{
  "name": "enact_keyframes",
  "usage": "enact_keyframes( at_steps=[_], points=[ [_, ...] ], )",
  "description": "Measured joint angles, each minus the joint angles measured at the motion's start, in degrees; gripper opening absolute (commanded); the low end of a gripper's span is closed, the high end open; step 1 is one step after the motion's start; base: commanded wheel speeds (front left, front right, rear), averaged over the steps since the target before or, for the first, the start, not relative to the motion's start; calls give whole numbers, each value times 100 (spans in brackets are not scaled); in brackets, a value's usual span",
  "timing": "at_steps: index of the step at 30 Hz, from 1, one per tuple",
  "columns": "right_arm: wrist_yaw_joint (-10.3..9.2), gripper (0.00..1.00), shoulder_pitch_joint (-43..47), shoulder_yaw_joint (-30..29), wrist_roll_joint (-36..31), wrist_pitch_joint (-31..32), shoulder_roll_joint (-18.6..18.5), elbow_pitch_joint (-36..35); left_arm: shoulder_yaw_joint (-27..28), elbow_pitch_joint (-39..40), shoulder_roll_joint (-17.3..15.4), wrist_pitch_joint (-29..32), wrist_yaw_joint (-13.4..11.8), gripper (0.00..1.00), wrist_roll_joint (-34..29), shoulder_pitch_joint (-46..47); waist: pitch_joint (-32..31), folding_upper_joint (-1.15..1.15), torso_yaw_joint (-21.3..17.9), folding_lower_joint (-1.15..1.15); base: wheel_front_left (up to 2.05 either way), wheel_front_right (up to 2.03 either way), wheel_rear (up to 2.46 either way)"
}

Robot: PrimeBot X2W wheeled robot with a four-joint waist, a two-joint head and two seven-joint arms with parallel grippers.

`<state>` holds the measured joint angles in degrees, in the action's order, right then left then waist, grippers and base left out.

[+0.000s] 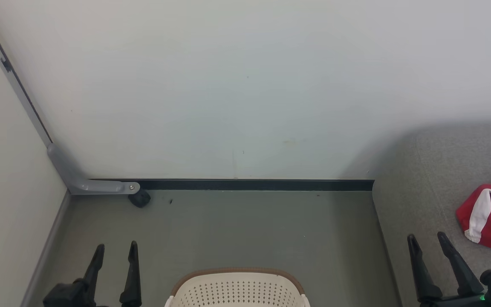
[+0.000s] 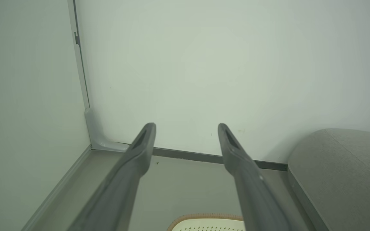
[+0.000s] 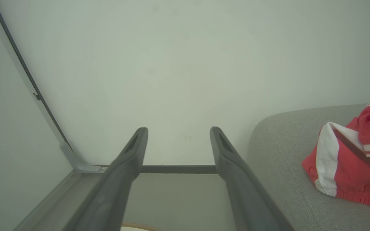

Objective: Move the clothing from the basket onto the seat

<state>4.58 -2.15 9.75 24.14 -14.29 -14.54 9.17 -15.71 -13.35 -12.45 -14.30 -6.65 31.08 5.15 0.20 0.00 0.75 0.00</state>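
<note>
Soft red clothing with white stripes (image 1: 490, 215) lies crumpled at the right edge on the rounded grey fabric seat (image 1: 420, 204), so that much looks done. At bottom centre, the cream perforated plastic basket (image 1: 237, 294) hides whatever remains inside. The left gripper (image 1: 117, 246) and right gripper (image 1: 426, 236) are spread wide, holding nothing.

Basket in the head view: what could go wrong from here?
1. The basket's inside is out of view, so anything left in it could be missed.
2. The open right gripper hangs over the seat near the clothing lying there; a careless swing might snag it and drag it off.
</note>
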Motion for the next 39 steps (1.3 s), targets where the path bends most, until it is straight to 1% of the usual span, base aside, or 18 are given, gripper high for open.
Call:
enact_keyframes(
  at_steps=[1, 7, 12, 16, 25, 39],
  points=[
    [3, 0, -1, 1, 0, 2, 8, 15, -5, -10, 10, 1, 1, 0, 1, -7, 0, 0, -10, 0, 0, 0, 0],
    [-1, 0, 291, 87, 12, 27, 205, 367, -74, -331, 152, 13, 11, 0, 31, -268, -1, 0, -12, 0, 0, 0, 0],
    [-1, 0, 297, 21, 179, 97, 240, 401, 10, -337, 187, 100, 20, 0, 176, -302, -1, 0, -14, 0, 0, 0, 0],
    [-1, 0, 292, -58, 478, 186, 277, 416, 97, -338, 209, 186, 116, 0, 455, -301, -2, 0, -17, 0, 0, 0, 0],
    [4, 0, 269, -235, 1114, 415, 369, 458, 297, -341, 290, 408, 220, 0, 939, -299, -3, 0, -23, 0, 0, 0, 0],
    [32, 0, 191, -508, 2095, 713, 519, 522, 616, -347, 408, 714, 421, 0, 1890, -294, -5, 0, -33, 0, 0, 0, 0]
  ],
)
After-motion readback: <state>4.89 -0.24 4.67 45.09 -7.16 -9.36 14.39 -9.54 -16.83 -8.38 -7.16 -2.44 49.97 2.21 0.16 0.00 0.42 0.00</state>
